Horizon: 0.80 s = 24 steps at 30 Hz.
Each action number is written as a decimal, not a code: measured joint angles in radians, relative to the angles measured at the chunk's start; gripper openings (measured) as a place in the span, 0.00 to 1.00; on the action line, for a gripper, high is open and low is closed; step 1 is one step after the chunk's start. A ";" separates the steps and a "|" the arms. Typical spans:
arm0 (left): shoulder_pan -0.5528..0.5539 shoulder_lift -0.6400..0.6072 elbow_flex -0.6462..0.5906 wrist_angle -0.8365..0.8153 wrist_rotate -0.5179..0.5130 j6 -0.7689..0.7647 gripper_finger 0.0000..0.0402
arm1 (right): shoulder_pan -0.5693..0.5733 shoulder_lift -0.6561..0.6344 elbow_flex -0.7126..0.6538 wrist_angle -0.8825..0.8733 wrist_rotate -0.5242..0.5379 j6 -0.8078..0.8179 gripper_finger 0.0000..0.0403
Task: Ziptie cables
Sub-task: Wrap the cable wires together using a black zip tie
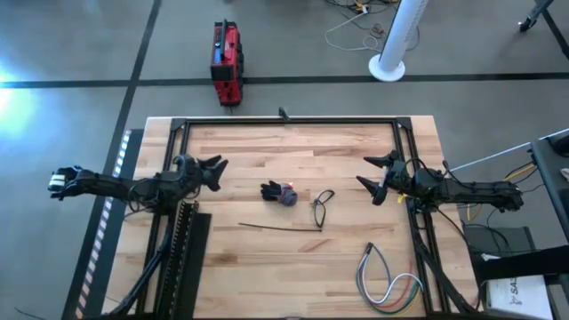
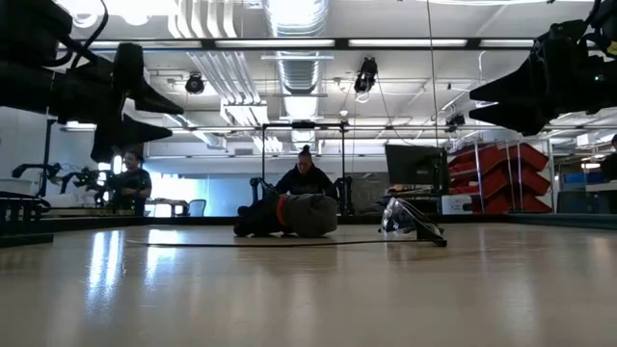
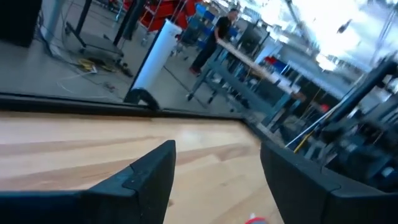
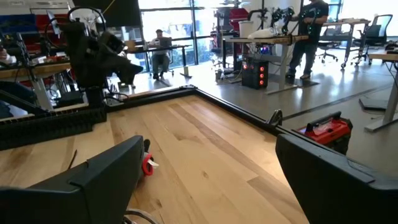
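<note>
Wooden counter (image 1: 267, 258) carries the ziptie (image 1: 280, 228) mid-front, cables (image 1: 387, 280) near my right. Both hands, left (image 1: 216, 171) and right (image 1: 369, 171), hover spread, empty. Strap looks thin, springy; I'd pinch one end.

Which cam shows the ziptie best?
High view: the ziptie lies full length on the table, clear of both arms, just below the small black wire loop. The low view shows it only edge-on as a thin dark line. Neither wrist view clearly shows it.
</note>
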<state>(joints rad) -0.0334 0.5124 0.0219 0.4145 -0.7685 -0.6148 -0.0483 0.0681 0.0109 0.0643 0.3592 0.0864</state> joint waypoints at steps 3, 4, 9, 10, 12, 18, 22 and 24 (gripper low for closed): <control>0.000 0.031 0.000 0.012 0.028 0.000 0.55 | 0.000 0.000 0.000 0.000 0.000 0.000 0.88; 0.002 0.039 0.000 0.034 0.067 0.006 0.55 | 0.000 0.000 0.000 0.000 0.000 0.000 0.88; 0.001 0.083 0.000 0.173 0.296 0.113 0.53 | 0.000 0.000 0.000 0.000 0.000 0.000 0.88; 0.001 0.094 0.000 0.198 0.328 0.131 0.52 | 0.000 0.000 0.000 0.000 0.000 0.000 0.88; 0.001 0.118 0.000 0.259 0.372 0.173 0.51 | 0.000 0.000 0.000 0.000 0.000 0.000 0.88; 0.000 0.164 0.000 0.319 0.425 0.214 0.47 | 0.000 0.000 0.000 0.000 0.000 0.000 0.88; -0.004 0.218 0.000 0.329 0.519 0.211 0.45 | 0.000 0.000 0.000 0.000 0.000 0.000 0.88; -0.012 0.253 0.011 0.336 0.559 0.201 0.44 | 0.000 0.000 0.000 0.000 0.000 0.000 0.88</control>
<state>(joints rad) -0.0453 0.7658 0.0326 0.7509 -0.2095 -0.4138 -0.0485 0.0685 0.0105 0.0640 0.3592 0.0864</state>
